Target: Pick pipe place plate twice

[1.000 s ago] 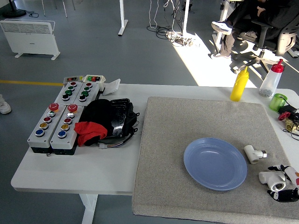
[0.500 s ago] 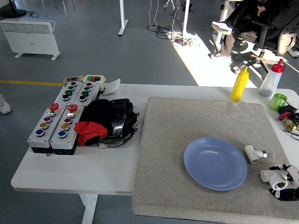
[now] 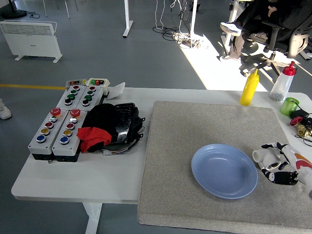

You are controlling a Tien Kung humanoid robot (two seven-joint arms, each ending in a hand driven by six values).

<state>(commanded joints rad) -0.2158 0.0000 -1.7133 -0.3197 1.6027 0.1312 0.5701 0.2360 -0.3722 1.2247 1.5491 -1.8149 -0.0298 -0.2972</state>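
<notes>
A light blue plate (image 3: 224, 170) lies empty on the grey mat (image 3: 195, 131), right of centre. My right hand (image 3: 279, 168) comes in from the right edge and hovers just past the plate's right rim. Its fingers are curled around a white pipe fitting (image 3: 263, 156), which is lifted off the mat. White shapes bunch together at the hand, so I cannot tell a second fitting apart from the held one. The left arm does not show.
Button boxes (image 3: 58, 127) and a black and red bundle (image 3: 109, 127) sit on the table's left part. A yellow bottle (image 3: 249, 88), a red-capped clear bottle (image 3: 282, 83) and a green cup (image 3: 289, 106) stand at the far right. A person sits on a chair behind the table.
My right hand has risen from the mat's front right corner and moved up and left toward the plate's rim, carrying the white pipe fitting.
</notes>
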